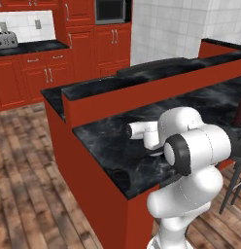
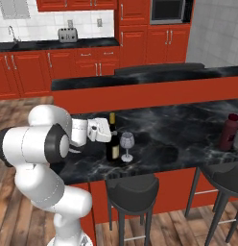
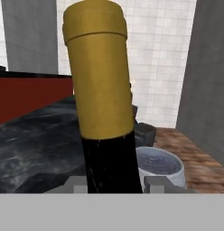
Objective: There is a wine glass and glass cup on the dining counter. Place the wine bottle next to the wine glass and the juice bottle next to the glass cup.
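The dining counter spans mid-frame in the right base view. At its right edge stands the juice bottle, its label unreadable. Left of centre, the gripper clamps the upright wine bottle, just beside the wine glass.

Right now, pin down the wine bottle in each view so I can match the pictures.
Left base view: I cannot make it out behind the arm.
Right base view: the wine bottle stands left of centre, beside the wine glass, at the gripper.
Hand view: its gold top and black neck rise through the middle.
Shared landmark: the dining counter, black marble.
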Controlling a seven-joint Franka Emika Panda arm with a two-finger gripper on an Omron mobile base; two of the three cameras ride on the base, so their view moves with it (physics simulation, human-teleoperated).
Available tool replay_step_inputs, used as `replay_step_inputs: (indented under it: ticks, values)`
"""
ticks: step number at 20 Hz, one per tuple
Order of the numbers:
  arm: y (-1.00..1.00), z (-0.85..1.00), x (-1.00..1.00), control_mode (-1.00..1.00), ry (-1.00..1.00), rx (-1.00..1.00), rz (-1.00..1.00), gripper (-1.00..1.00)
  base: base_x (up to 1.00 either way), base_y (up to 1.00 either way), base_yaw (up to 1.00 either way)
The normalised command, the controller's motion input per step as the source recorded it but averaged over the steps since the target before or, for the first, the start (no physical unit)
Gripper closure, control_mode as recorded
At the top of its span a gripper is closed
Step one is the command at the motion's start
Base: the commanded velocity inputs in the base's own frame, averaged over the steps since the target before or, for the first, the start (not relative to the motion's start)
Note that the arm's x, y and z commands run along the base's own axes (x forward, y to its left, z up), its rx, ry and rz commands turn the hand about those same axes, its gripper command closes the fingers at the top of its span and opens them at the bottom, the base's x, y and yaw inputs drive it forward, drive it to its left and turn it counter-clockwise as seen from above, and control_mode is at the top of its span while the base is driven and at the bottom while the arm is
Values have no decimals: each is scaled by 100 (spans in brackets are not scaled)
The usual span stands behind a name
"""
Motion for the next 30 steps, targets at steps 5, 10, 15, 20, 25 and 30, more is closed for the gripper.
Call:
replay_step_inputs:
  ticks: [5, 10, 15, 20, 25, 30]
  values:
    - [2, -34, -10, -100, -4, 1, 0, -100, 0, 0, 0]
    - [-1, -19, -12, -100, -11, 3, 0, -100, 0, 0, 0]
    - [0, -18, -10, -100, -10, 5, -1, -100, 0, 0, 0]
    - [6, -16, -1, -100, -12, 5, -2, -100, 0, 0, 0]
    - [6, -22, 0, -100, -9, 6, -4, -100, 0, 0, 0]
    - [10, -28, 0, -100, -4, 3, -7, -100, 0, 0, 0]
